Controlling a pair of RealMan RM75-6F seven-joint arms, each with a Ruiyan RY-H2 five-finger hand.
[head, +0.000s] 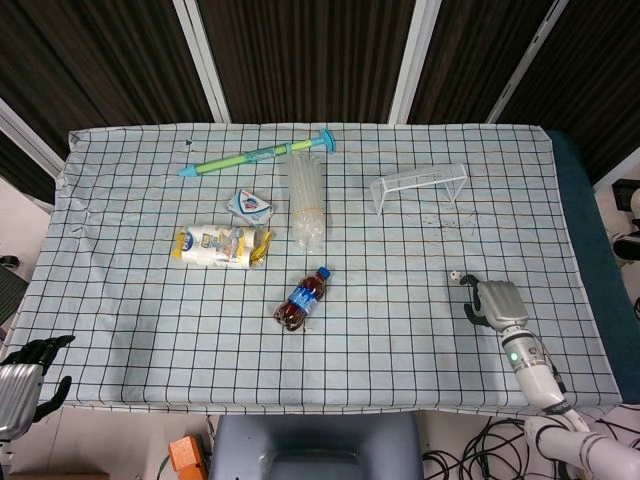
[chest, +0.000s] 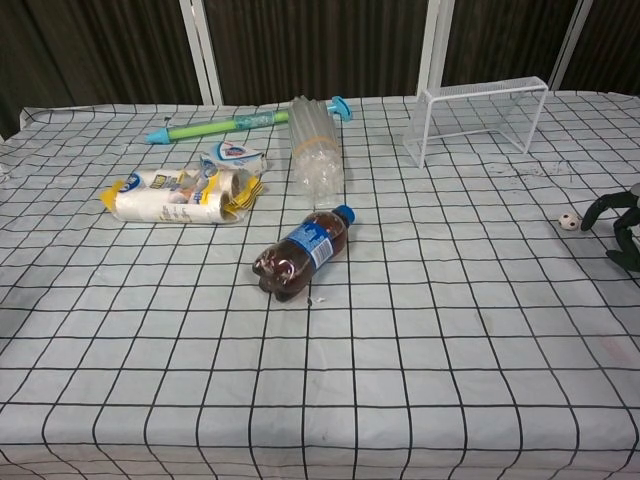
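Note:
My right hand rests low over the checked cloth at the right side, its dark fingers curved and apart, holding nothing. A tiny toy football lies on the cloth just off the fingertips, with a small gap between them. My left hand hangs off the table's near left corner, fingers spread and empty; the chest view does not show it. A cola bottle lies on its side in the middle.
A white wire goal stands at the back right. A stack of clear cups, a green-blue water pump, a snack packet and a yellow-white wrapped roll lie at the back left.

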